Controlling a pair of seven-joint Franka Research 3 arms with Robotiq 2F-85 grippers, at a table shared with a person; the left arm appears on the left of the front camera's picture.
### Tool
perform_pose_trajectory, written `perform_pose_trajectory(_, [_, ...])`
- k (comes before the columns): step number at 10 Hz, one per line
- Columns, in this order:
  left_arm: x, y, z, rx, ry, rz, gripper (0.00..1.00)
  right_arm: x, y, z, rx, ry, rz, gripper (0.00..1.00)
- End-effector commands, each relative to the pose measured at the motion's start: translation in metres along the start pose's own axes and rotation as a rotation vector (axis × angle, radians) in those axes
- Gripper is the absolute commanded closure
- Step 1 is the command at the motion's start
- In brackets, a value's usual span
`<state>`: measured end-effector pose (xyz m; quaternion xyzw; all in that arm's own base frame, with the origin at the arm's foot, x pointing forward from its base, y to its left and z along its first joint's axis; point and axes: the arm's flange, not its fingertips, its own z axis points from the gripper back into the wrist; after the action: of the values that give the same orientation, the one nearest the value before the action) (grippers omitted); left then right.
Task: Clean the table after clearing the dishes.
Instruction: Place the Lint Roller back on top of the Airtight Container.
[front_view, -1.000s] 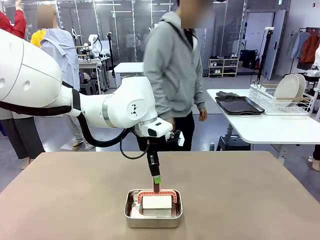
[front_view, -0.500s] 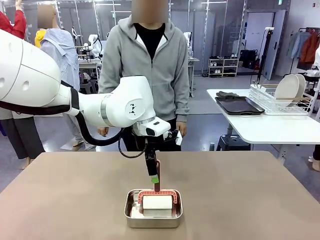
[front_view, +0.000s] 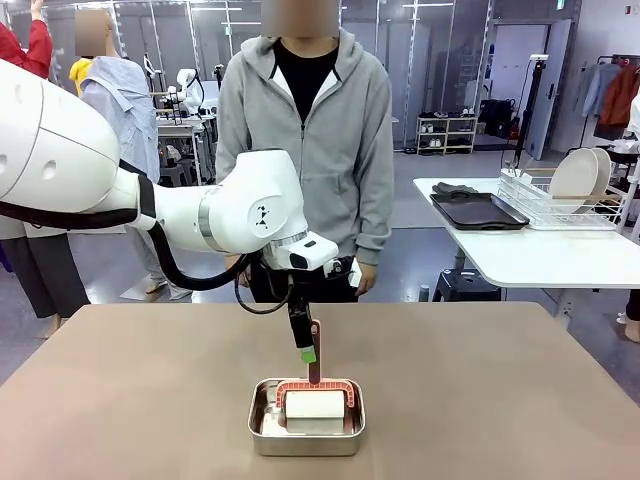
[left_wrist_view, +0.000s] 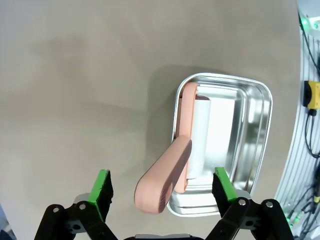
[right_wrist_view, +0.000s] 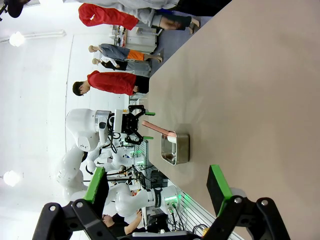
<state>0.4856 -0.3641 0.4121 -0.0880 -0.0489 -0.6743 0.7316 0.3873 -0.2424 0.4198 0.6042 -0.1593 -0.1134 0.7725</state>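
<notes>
My left pincer (left_wrist_view: 161, 187) hung wide open above the steel pan (front_view: 306, 417), its green pads on either side of the pink handle (left_wrist_view: 164, 183) of the roller (front_view: 313, 402) without touching it. The roller lay in the pan near the front edge of the desk (front_view: 480, 390). My right pincer (right_wrist_view: 158, 187) was spread wide and held nothing, over bare desk. A person (front_view: 310, 150) stood at the far side.

Three cameras, one shared pan
You look across the tabletop (front_view: 520, 390) from the robot's side; the left wrist camera stares straight down, close over the steel pan (left_wrist_view: 250, 125); the right wrist camera, rolled sideways, sees that pan (right_wrist_view: 176, 148) from afar.
</notes>
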Motion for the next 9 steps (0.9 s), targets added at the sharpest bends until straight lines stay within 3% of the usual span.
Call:
perform_pose_trajectory(1, [0.001,-0.0021,-0.0001,-0.005,0.005,-0.011,0.0,-0.0001,0.0038,-0.0005,-0.003,-0.012,-0.001,0.0])
perform_pose_trajectory(9, [0.0022,-0.002,-0.0012,-0.003,0.0,-0.005,0.0,-0.0001,0.0038,-0.0005,-0.003,-0.012,-0.001,0.0])
